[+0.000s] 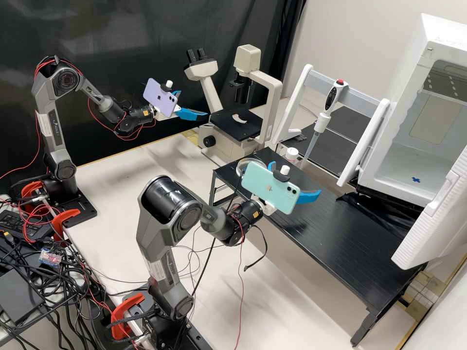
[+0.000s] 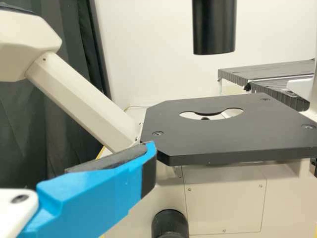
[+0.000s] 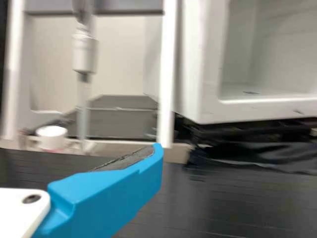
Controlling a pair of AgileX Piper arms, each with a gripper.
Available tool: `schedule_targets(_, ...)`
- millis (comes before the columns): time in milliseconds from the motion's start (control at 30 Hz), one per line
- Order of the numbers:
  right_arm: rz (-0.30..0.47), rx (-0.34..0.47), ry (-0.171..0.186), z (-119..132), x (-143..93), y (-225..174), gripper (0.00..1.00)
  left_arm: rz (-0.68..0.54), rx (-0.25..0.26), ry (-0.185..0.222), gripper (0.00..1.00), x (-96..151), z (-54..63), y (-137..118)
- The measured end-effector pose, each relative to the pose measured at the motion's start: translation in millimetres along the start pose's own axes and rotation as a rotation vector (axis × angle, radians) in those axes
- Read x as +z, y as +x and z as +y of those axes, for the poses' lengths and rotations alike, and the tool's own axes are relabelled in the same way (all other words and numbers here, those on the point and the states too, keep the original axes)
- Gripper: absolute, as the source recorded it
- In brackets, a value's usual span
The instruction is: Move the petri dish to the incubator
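Right gripper (image 1: 295,179), at the end of the right arm (image 1: 168,233), has its two fingers spread apart, as I see from my high view. For all clock directions I use this view, with 12 at its top. The arm rises from its base, bends at the elbow, and its forearm slopes down to 4 o'clock; the wrist then brings the gripper over the black table (image 1: 340,233), pointing to about 2 o'clock. The dish (image 1: 242,165) lies on the table near its left end, at about 10 o'clock from this gripper, partly behind the green phone (image 1: 265,187).

Left gripper (image 1: 193,104) also has its fingers apart. Its arm (image 1: 56,116) stands tall, bends high at the elbow, then slants down to 4 o'clock, with the gripper pointing to about 3 o'clock, toward the microscope (image 1: 272,97). In the left wrist view, I see one finger (image 2: 94,196) in front of the black stage (image 2: 183,136).

The incubator (image 1: 445,36) is open, at 2 o'clock from the right gripper, and the pipette (image 1: 322,121) hangs at 1 o'clock.
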Motion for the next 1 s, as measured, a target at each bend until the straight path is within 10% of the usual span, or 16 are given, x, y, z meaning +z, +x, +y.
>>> schedule_targets(433, 0.161, -0.166, -0.077, -54, -39, -19, 1.0, -0.001, 0.005, 0.0, 1.0, 0, 0.5, 0)
schedule_targets(1000, 0.07, -0.27, -0.087, -88, -21, 1, 1.0, -0.001, 0.005, 0.0, 1.0, 0, 0.5, 0)
